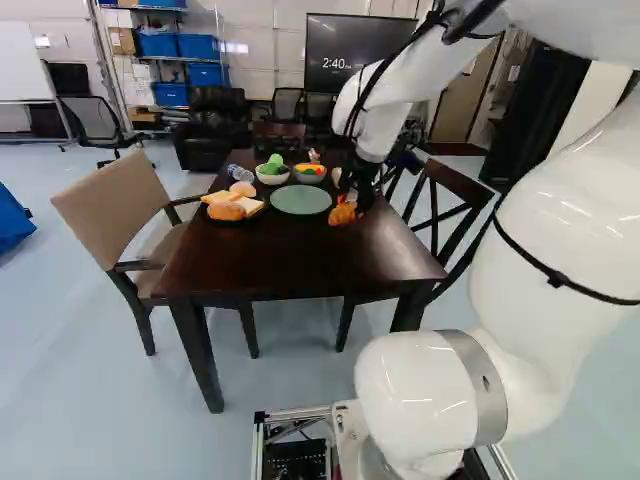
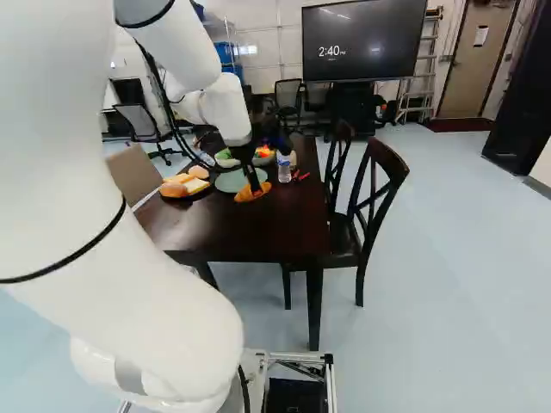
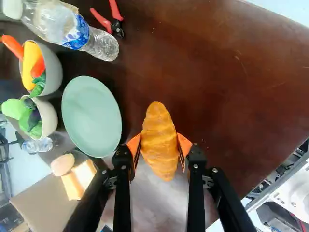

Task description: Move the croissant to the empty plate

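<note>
The gripper (image 2: 255, 184) is closed on the croissant (image 3: 158, 140): in the wrist view the orange pads (image 3: 133, 145) touch it from both sides, approx. at the middle of its length. So the croissant is btwn the fingers, above or on the dark table (image 1: 300, 255); if it touches the wood, I can't tell. The green plate (image 3: 91, 116) is v. near, just beside the croissant, but apart from it.

Around the green plate, also on the table, are a bowl w/ green veg. (image 1: 272, 177), a bowl w/ peppers (image 1: 310, 173) and a dark plate (image 1: 248, 218) w/ bread. One water bottle (image 2: 284, 169) stands upright near the bowl w/ peppers, & the red-handled pliers (image 3: 113, 21) lie beside this bottle. A second bottle (image 1: 240, 173) is near the bowl w/ green veg. At the R of the right base view, a wooden chair (image 2: 370, 206) stands by the table.
</note>
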Available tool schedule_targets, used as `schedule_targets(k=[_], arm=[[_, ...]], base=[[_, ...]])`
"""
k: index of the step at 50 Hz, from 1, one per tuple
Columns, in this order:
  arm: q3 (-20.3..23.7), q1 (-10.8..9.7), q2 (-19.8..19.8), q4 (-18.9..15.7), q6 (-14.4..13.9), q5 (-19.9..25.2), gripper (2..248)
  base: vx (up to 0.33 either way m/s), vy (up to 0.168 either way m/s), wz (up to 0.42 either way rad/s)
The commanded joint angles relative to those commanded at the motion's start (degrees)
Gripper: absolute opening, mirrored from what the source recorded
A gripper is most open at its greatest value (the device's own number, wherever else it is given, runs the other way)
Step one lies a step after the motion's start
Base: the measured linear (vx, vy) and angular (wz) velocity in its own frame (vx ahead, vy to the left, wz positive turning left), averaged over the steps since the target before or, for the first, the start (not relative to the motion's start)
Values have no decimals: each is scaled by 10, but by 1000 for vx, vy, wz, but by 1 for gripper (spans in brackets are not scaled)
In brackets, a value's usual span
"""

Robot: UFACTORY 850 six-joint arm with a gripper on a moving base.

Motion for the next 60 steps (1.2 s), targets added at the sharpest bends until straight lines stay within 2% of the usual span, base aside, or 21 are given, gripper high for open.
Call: schedule_targets(k=[11,29,60], arm=[[-31,13,-13,0,0,0,120],[-85,33,-65,0,0,0,120],[-156,80,-128,0,0,0,120]], base=[[0,0,0],[0,0,0],[0,0,0]])
